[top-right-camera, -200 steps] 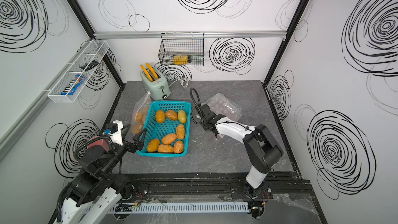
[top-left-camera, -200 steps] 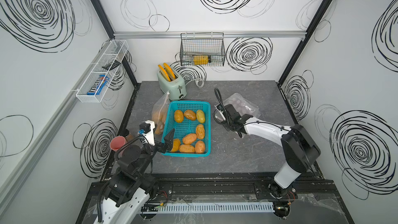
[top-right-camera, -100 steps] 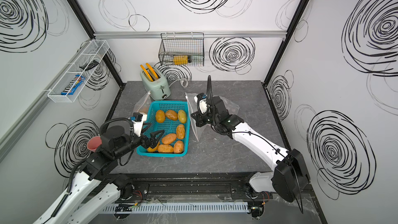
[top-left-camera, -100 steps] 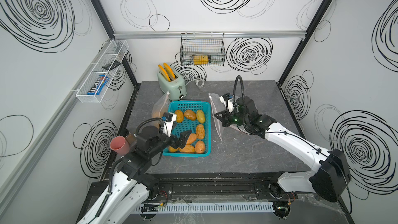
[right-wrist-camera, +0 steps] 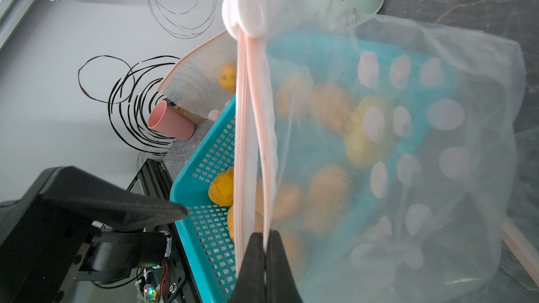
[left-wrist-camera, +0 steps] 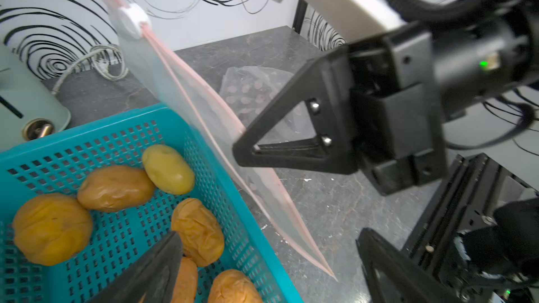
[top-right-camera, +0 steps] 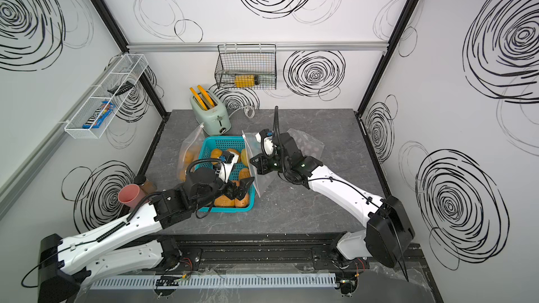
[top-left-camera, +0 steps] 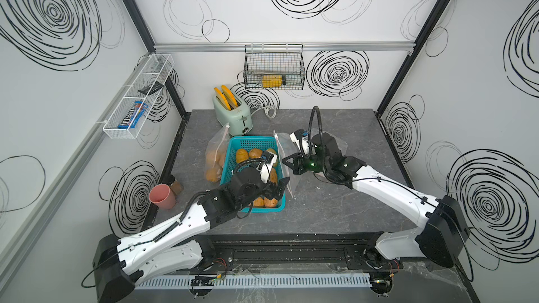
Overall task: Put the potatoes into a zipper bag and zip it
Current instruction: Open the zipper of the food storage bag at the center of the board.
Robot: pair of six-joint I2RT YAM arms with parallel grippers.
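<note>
While right tool [right-wrist-camera: 264, 236] is clamped on the bag [right-wrist-camera: 379, 141] rim, hanging it just right of the basket [left-wrist-camera: 145, 112], left tool [left-wrist-camera: 268, 237] hovers wide open, empty, over the potatoes [left-wrist-camera: 116, 188] inside. Loading step, I'd say; bag mouth needs spreading next.

Orange-brown potatoes [left-wrist-camera: 115, 188], teal basket [left-wrist-camera: 87, 132], pink-edged bag [left-wrist-camera: 186, 94]
</note>
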